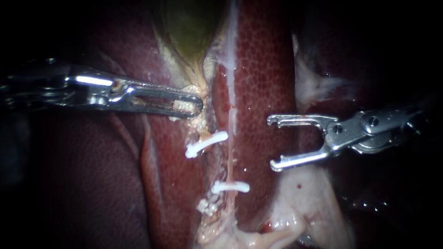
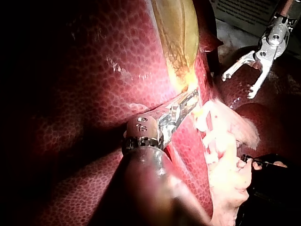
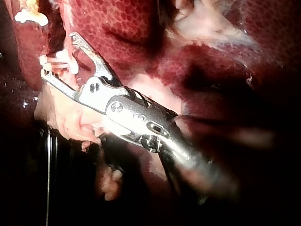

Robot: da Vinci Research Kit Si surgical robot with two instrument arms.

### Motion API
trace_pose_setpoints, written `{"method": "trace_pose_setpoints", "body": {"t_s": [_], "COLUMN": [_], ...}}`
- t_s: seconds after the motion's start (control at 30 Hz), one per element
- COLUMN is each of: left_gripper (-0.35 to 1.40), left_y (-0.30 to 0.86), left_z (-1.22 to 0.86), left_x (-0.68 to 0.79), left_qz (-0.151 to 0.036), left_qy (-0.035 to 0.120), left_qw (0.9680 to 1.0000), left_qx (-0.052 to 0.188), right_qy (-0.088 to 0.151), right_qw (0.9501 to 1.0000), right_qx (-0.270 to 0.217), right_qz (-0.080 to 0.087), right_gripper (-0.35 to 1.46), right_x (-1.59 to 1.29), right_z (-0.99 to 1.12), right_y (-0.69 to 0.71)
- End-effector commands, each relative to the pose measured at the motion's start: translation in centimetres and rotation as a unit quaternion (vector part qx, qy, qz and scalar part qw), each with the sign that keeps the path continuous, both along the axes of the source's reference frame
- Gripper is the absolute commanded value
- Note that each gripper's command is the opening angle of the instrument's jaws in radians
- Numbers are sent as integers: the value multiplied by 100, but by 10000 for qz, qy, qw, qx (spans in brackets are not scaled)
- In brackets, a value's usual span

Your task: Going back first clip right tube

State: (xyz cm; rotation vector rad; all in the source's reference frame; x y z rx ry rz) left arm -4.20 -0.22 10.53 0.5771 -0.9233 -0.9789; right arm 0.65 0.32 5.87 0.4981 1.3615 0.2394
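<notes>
The gallbladder (image 1: 189, 27) lies at the top of the endoscope view with the liver (image 1: 265, 69) to its right, and the left instrument (image 1: 196, 107) reaches in from the left, jaws closed on the gallbladder's lower end. Below that tip a clip (image 1: 205, 144) lies just left of a tube (image 1: 229, 161) running downward — a second clip (image 1: 230, 186) sits across the tube lower down. The right instrument (image 1: 272, 144) comes in from the right over the liver, jaws parted, apart from the tube and level with the stretch between the two clips.

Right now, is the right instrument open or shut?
Open. A wide gap shows at the tip of the right instrument in the endoscope and both wrist views, with nothing held in it.
</notes>
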Motion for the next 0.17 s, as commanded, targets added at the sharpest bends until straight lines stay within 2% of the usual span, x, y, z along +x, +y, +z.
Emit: {"method": "trace_pose_setpoints", "body": {"t_s": [0.03, 0.17], "left_gripper": [-35, -35], "left_y": [0, 0], "left_z": [0, 1], "left_x": [0, 0], "left_qz": [0, 1], "left_qy": [-7, -7], "left_qw": [10000, 10000], "left_qx": [4, 2], "right_qy": [13, 23], "right_qw": [10000, 10000], "right_qx": [-22, -15], "right_qz": [4, 15], "right_gripper": [60, 60], "right_x": [0, -1], "right_z": [0, -1], "right_y": [1, 2]}}
